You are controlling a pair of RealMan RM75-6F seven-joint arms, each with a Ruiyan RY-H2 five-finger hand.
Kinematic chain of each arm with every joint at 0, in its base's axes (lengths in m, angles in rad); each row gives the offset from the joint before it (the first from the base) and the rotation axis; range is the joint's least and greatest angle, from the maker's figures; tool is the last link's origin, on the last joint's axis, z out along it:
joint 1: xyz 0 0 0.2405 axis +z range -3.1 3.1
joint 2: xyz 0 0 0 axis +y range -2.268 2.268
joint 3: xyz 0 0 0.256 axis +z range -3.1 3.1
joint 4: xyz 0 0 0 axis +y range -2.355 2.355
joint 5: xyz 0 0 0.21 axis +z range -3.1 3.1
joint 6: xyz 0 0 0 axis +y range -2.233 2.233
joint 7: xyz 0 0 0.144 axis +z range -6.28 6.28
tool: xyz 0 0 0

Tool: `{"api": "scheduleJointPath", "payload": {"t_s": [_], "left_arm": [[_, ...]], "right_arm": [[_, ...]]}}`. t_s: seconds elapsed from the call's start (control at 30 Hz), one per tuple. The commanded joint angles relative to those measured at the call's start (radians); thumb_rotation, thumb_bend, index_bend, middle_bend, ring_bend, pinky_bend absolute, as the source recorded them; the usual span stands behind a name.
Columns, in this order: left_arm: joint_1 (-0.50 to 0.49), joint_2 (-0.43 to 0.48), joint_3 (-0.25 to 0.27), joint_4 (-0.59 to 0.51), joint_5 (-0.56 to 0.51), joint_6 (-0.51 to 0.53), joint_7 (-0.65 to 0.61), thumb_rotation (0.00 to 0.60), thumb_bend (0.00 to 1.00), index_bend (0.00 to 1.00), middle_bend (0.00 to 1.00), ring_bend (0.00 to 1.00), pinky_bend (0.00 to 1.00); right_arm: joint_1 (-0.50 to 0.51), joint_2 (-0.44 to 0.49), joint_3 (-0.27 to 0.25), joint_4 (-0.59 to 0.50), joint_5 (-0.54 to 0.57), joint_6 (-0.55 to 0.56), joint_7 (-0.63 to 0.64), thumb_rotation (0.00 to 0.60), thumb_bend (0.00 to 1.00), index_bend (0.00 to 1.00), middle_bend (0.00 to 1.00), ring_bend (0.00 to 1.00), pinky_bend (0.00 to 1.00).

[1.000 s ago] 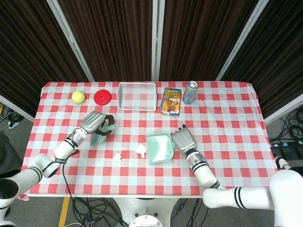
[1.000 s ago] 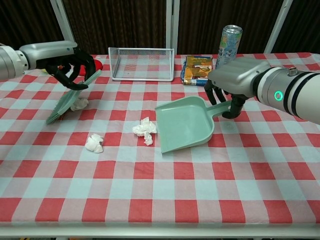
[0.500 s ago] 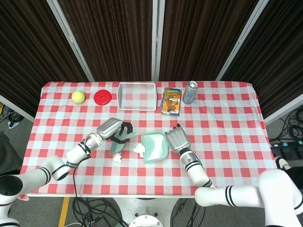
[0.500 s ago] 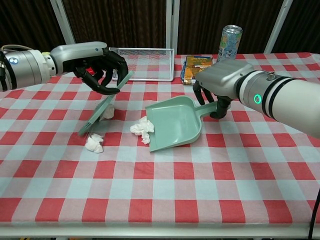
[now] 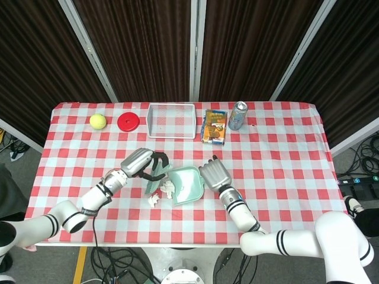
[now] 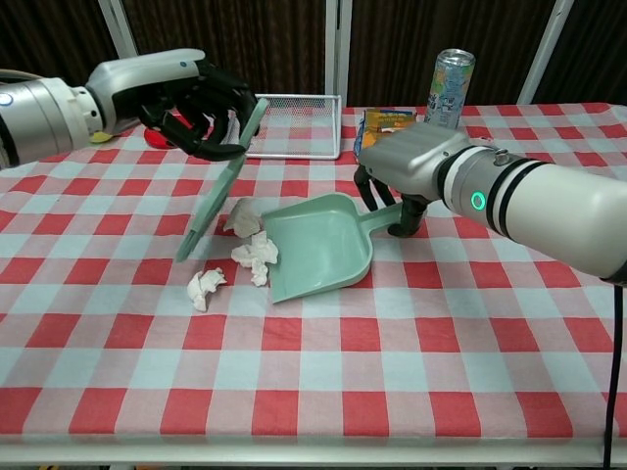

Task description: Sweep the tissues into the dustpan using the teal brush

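The left hand (image 6: 201, 103) grips the teal brush (image 6: 217, 181) by its upper end, the brush hanging tilted with its bristle end low at centre left of the chest view; the right hand (image 6: 402, 171) is wrapped round the handle of the dustpan (image 6: 318, 245), whose open mouth faces left toward the brush; three tissues lie near that mouth: one (image 6: 241, 217) just beside the brush and the upper corner of the pan, one (image 6: 255, 259) touching the pan's lip, and one (image 6: 203, 287) a little apart to the lower left, outside the line between brush and pan; to sweep well, I judge the brush should come down behind the outlying tissue first and draw it rightward in a low stroke, bristles kept on the cloth, while the pan's lip stays pressed flat so the paper rides in and not under; a quick flick could scatter such light wads; the table (image 5: 284, 148) wears a red and white checked cloth, with a wire basket (image 5: 172, 120), a red lid (image 5: 128, 122), a yellow ball (image 5: 98, 121), a snack packet (image 5: 215, 126) and a can (image 5: 237, 115) along the upper edge of the head view; dark curtains hang behind
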Motion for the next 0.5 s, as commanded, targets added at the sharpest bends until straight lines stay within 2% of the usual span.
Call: {"api": "scheduleJointPath", "payload": {"t_s": [0.03,0.27,0.37,0.5], "left_arm": [[0.073,0.075,0.003,-0.115,-0.069,0.033,0.108,0.600,0.43,0.55,0.55,0.64,0.86],[0.171,0.084,0.009,-0.265,-0.175,0.084,0.308,0.600,0.43,0.55,0.55,0.64,0.86],[0.201,0.050,0.005,-0.310,-0.208,0.108,0.381,0.600,0.43,0.55,0.55,0.64,0.86],[0.221,-0.022,-0.019,-0.309,-0.239,0.144,0.474,0.600,0.43,0.55,0.55,0.64,0.86]], "right_arm": [[-0.001,0.010,-0.006,0.005,-0.015,-0.014,0.014,0.600,0.37,0.67,0.62,0.37,0.24],[-0.001,0.037,-0.022,0.014,-0.040,-0.040,0.028,0.600,0.37,0.67,0.62,0.37,0.24],[-0.002,0.045,-0.022,0.013,-0.039,-0.046,0.035,0.600,0.37,0.67,0.62,0.37,0.24],[-0.003,0.052,-0.022,0.006,-0.038,-0.043,0.036,0.600,0.37,0.67,0.62,0.37,0.24]]}}
